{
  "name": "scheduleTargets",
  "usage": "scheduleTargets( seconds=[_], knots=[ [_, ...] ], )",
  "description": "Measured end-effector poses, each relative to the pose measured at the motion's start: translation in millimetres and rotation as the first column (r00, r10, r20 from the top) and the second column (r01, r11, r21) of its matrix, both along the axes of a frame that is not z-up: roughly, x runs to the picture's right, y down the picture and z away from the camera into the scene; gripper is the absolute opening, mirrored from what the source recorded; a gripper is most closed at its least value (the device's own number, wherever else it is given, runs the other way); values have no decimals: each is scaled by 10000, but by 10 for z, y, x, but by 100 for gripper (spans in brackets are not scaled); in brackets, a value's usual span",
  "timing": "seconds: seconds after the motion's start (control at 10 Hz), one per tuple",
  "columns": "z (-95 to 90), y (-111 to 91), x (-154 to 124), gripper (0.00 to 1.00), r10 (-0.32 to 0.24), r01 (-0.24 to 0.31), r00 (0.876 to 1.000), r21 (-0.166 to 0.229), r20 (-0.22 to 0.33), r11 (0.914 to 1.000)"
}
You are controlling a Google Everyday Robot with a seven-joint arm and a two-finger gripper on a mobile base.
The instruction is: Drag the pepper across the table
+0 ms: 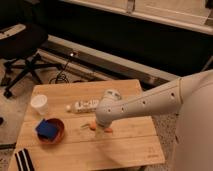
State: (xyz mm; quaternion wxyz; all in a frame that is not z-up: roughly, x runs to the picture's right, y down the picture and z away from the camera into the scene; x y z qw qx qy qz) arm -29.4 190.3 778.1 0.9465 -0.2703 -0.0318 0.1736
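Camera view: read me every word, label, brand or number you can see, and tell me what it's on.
white bottle: printed pattern, too blurred to read.
table: small dark mark near one corner, too small to read.
pincer, down over the pepper mid-table: no lettering shows.
No text is legible.
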Motion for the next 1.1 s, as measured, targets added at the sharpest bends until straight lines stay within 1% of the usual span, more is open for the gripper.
scheduleTargets(
  seconds=[0.1,0.2,0.3,0.4,0.5,0.6,0.8,1.0,1.1],
  knots=[
    [54,52,-69,80,-218,222,9995,-132,238,9997],
    [124,130,-171,80,-618,634,9968,-310,501,9975],
    [177,181,-223,80,-902,928,9941,-426,603,9948],
    [262,237,-275,80,-1305,1343,9893,-569,659,9893],
    [335,249,-292,80,-1552,1590,9859,-625,618,9853],
    [407,206,-305,80,-1687,1716,9844,-590,503,9834],
    [508,114,-265,80,-1736,1743,9847,-573,175,9830],
    [544,115,-222,80,-1777,1774,9841,-719,21,9815],
    [558,159,-210,80,-1801,1792,9836,-874,-22,9799]
  ],
)
